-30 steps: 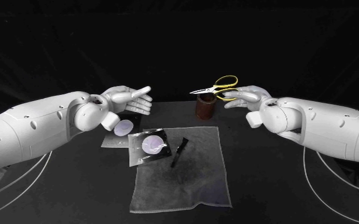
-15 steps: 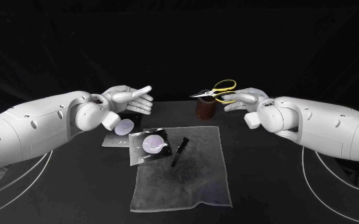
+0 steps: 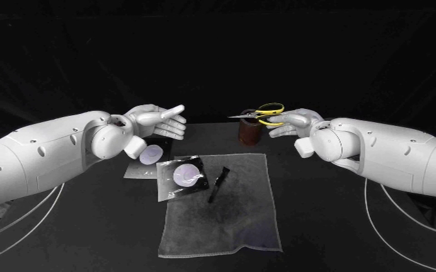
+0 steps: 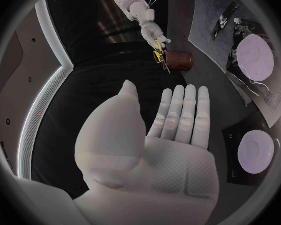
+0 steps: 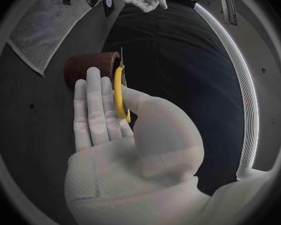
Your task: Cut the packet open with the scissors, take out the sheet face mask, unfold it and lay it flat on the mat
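Pinches the scissors (image 3: 261, 113) by their yellow handles in the right hand (image 3: 292, 123), level just above the brown holder (image 3: 250, 132), probably for stowing. Holds the left hand (image 3: 159, 121) open-palmed and empty, raised near the packet (image 3: 184, 177) on the mat's (image 3: 227, 221) corner.

Your left arm (image 3: 45, 152) comes in bent, and your left hand (image 3: 156, 121) hangs in the air, empty, fingers straight and side by side, thumb apart. Your right arm (image 3: 386, 152) faces it. Your right hand (image 3: 292, 122) grips the scissors (image 3: 263, 113) by their yellow handles, blades pointing toward the left hand.
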Controlling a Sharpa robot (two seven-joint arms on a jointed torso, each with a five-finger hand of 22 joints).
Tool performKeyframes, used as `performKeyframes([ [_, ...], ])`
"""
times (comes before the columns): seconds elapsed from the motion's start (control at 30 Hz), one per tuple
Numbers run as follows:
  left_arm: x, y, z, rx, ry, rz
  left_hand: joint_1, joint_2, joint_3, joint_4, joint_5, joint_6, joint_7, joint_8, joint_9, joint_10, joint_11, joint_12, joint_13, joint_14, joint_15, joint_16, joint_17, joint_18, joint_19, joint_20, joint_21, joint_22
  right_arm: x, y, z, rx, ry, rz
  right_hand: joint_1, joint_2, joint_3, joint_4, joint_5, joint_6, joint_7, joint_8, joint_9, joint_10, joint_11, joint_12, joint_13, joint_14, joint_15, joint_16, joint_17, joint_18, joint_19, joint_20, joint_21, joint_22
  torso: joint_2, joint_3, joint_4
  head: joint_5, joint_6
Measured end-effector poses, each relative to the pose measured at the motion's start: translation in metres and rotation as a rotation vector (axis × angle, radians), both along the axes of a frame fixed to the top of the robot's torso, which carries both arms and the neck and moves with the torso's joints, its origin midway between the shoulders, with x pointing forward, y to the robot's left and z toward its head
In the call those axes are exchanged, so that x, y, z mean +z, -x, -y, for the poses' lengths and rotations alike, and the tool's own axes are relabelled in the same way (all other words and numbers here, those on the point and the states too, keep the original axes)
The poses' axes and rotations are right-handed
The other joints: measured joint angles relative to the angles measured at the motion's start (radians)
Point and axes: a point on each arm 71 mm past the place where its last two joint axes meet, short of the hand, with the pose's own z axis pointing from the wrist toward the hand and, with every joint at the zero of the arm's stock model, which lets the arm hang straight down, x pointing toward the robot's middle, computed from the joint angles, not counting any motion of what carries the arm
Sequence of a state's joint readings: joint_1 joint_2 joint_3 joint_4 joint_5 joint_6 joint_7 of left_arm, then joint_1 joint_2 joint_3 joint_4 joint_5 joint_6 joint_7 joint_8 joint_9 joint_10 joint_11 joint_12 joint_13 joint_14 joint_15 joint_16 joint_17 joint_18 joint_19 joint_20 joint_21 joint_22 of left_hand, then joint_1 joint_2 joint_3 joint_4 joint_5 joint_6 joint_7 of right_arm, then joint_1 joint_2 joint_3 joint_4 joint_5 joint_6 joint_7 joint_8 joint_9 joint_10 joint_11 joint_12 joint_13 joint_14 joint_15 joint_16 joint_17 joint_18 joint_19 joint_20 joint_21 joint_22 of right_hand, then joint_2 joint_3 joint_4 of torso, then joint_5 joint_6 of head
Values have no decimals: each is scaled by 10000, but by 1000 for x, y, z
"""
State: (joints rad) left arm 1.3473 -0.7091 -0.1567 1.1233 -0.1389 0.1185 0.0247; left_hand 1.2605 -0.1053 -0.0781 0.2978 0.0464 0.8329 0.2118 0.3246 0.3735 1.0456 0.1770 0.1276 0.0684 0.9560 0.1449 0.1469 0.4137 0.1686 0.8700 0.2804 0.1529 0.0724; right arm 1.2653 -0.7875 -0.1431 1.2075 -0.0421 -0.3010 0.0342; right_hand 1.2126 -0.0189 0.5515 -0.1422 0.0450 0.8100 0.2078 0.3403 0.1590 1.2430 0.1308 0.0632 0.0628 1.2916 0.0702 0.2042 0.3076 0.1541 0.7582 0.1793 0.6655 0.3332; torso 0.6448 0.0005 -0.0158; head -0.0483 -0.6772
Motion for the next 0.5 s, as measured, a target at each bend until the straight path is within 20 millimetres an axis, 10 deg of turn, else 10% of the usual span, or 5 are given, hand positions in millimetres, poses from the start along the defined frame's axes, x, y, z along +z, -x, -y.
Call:
performKeyframes([
  [0.5, -1, 1, 0, -52, -19, -78, 0, 0, 0, 0, 0, -1, -1, 0, -3, 0, 0, 0, -2, 0, 0, 0, -13, -3, 0, 0, 0, -1, 0, 0, -4, 145, -135, -44, -492, -392, -109, 279, -1, -1293, -217, 82, 57, -1079, 422, 54, 1, -889, 389, -272, 103, 161, -123, 378, -1016, -681, 2, 5, -5, 10, -28],
])
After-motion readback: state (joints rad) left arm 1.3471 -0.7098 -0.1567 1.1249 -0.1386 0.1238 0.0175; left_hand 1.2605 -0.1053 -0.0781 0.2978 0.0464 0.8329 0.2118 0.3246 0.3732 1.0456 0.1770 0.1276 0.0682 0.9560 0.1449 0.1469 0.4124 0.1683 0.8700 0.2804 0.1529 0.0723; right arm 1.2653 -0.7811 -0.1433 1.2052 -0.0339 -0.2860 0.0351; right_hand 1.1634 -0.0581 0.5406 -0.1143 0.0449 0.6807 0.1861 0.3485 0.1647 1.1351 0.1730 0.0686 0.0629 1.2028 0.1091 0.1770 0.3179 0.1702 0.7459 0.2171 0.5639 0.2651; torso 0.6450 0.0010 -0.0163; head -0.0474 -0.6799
